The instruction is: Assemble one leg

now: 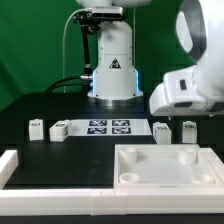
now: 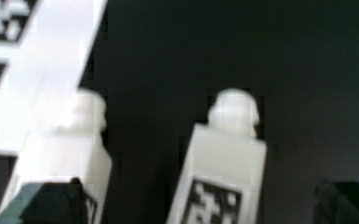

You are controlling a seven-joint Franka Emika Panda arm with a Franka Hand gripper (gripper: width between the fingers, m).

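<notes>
Lying nearest the exterior camera, a smooth white U-shaped plastic rail (image 1: 60,193) runs along the front of the matt black table (image 1: 70,155). Just behind it, toward the exterior view's right, sits a large white square plastic panel (image 1: 165,172) with a raised rim and round hollows in its face.

Beyond the panel's far edge lies a row of small parts. The leg (image 1: 188,128), a small white plastic post with a rounded tip and a square black-and-white tag on one flat side, lies flat on the table at the exterior view's right end of that row. A second white post (image 1: 162,129) of the same shape lies near it without touching. Next along lies the thin flat marker board (image 1: 105,127), then a third white post (image 1: 60,129) and a fourth white post (image 1: 36,126).

The gripper (image 2: 197,200) hangs above the leg and the second post. In the blurred wrist view its dark fingers (image 2: 48,200) are spread wide and pinch nothing.

The bulky glossy white arm housing (image 1: 190,85) looms over that end, and farthest back rises the white robot base (image 1: 112,65) bearing a triangular sticker.
</notes>
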